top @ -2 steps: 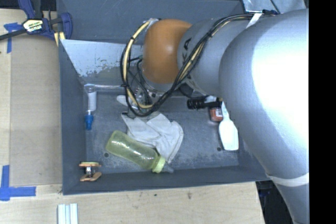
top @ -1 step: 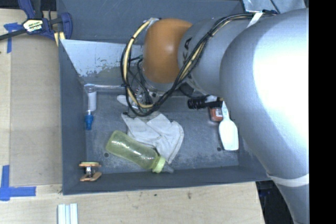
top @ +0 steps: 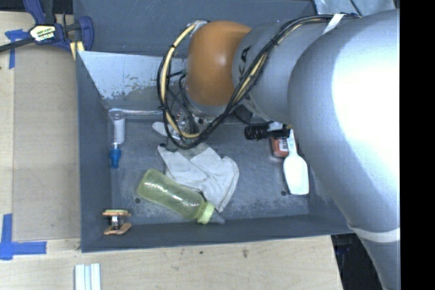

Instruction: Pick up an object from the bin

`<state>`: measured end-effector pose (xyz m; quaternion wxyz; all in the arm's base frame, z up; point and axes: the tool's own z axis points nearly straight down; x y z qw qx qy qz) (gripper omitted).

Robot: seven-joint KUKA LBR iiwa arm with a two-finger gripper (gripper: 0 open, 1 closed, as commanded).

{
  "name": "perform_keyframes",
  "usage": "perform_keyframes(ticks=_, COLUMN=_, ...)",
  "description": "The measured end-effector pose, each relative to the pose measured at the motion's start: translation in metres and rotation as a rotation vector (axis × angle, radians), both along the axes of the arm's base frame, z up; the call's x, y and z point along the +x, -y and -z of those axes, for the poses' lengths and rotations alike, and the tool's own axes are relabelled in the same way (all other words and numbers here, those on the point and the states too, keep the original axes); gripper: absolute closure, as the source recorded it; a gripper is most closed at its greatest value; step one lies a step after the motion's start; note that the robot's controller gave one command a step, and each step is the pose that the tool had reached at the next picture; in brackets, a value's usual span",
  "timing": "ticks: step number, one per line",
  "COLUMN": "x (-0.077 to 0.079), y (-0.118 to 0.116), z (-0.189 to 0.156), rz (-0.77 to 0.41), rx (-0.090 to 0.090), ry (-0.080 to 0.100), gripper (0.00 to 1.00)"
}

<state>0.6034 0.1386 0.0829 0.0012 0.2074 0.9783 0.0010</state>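
My gripper [top: 182, 125] hangs low over the middle of the bin, mostly hidden beneath the arm's orange cover and cables. Just below it lies a crumpled white cloth [top: 202, 170], whose upper edge reaches up to the gripper. A translucent green bottle [top: 172, 195] lies on its side against the cloth's lower edge, cap pointing right. To the left, a clear tube with a blue tip [top: 117, 140] lies near the bin's left wall.
A white spatula, a small reddish item and a black pen-like thing [top: 262, 131] lie right of the gripper, close under the arm. A small orange-brown piece [top: 115, 221] sits in the front left corner. The arm covers the bin's right side.
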Motion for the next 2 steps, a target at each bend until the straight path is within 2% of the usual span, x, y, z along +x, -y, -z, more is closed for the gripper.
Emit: perform_keyframes(ticks=2, x=-0.001, y=0.001, z=-0.028, rz=0.000, rx=-0.001, ry=-0.004, gripper=1.00)
